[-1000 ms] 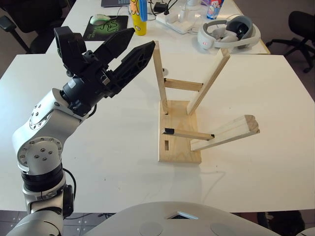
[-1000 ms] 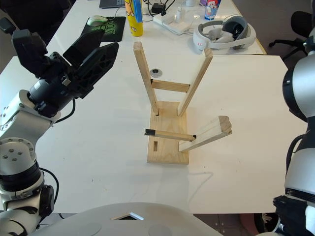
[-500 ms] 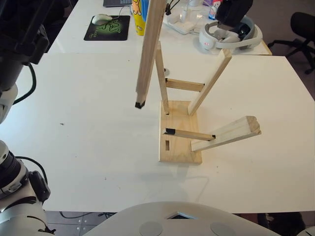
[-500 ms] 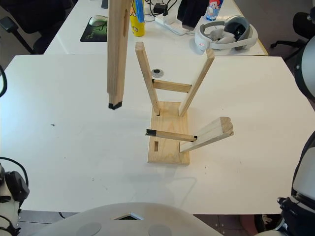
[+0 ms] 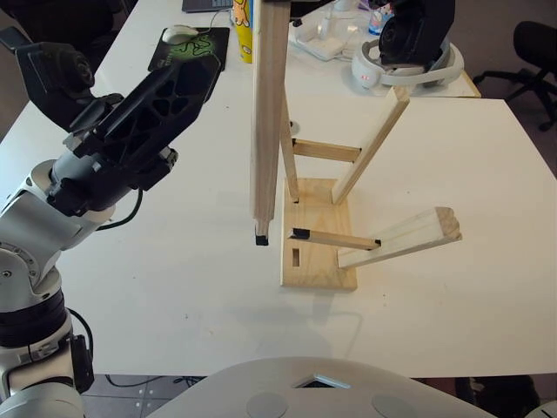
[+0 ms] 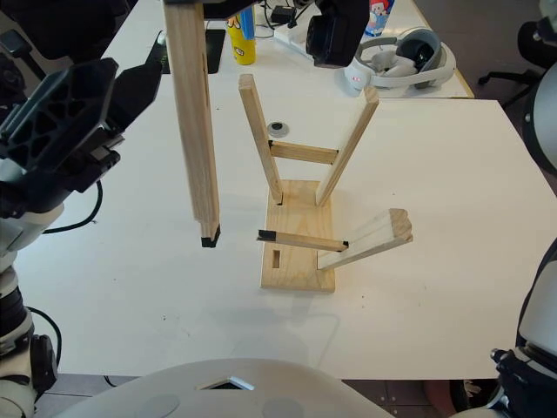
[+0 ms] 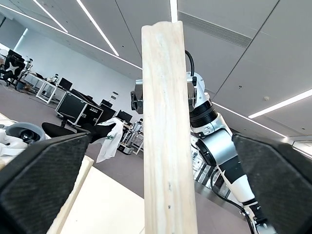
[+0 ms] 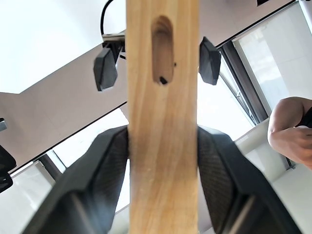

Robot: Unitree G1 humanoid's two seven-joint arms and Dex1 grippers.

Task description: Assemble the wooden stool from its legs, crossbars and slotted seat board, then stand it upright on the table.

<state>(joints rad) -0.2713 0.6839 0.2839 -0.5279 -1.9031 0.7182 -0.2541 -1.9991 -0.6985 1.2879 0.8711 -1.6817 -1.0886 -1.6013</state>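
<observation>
Two legs (image 5: pixel 287 139) and a crossbar (image 5: pixel 326 151) stand in the seat board (image 5: pixel 318 266) on the table (image 5: pixel 174 261), and a third leg (image 5: pixel 405 235) is fitted there too, while the right gripper (image 8: pixel 163 165) clenches the fourth leg (image 5: pixel 268 113) hanging just beside the board and the left gripper (image 6: pixel 130 78) gapes beside it, so fitting the fourth leg and upending remain.

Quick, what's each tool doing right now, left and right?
Left tool: open, holding nothing.
Right tool: closed on the wooden leg.

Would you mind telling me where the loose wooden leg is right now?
The loose leg is held upright in the right gripper, raised above the table; in the eye views it shows between the open left gripper and the seat board.
</observation>
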